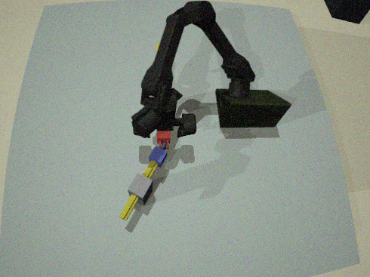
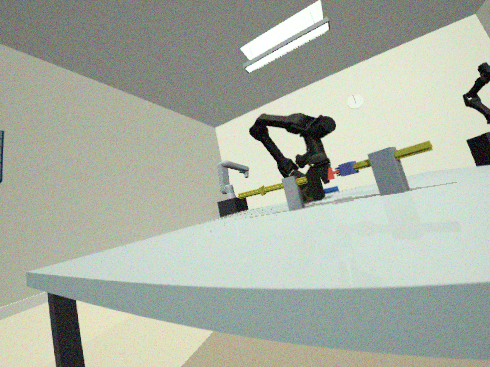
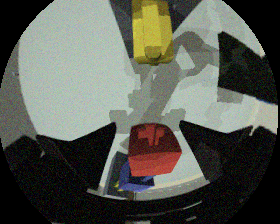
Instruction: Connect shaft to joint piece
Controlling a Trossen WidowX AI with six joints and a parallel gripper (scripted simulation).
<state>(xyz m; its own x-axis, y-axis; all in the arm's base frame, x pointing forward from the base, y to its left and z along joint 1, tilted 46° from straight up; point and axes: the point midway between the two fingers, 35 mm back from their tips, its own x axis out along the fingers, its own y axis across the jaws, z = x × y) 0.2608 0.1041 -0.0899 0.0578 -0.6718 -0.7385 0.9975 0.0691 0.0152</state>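
The red joint piece (image 1: 163, 136) (image 2: 331, 173) (image 3: 152, 162) hangs on hinges at the blue yoke (image 1: 158, 155) (image 2: 347, 168) (image 3: 137, 184) of the fixed yellow shaft (image 1: 129, 207) (image 2: 414, 150), which runs through a grey block (image 1: 140, 186) (image 2: 389, 172). In the wrist view its dark open face is turned toward the second yellow shaft (image 3: 150, 30) (image 2: 272, 188); exact alignment is hard to tell. A gap separates the two. The second block (image 2: 293, 192) carries that shaft. My gripper (image 1: 166, 127) (image 3: 149, 125) is open, with one finger on each side of the red piece and visible space beside it.
The arm's dark base box (image 1: 249, 111) stands to the right of the joint in the top view. The arm covers most of the second shaft and its block there. The pale table top (image 1: 75, 94) (image 2: 250, 255) lies beneath everything.
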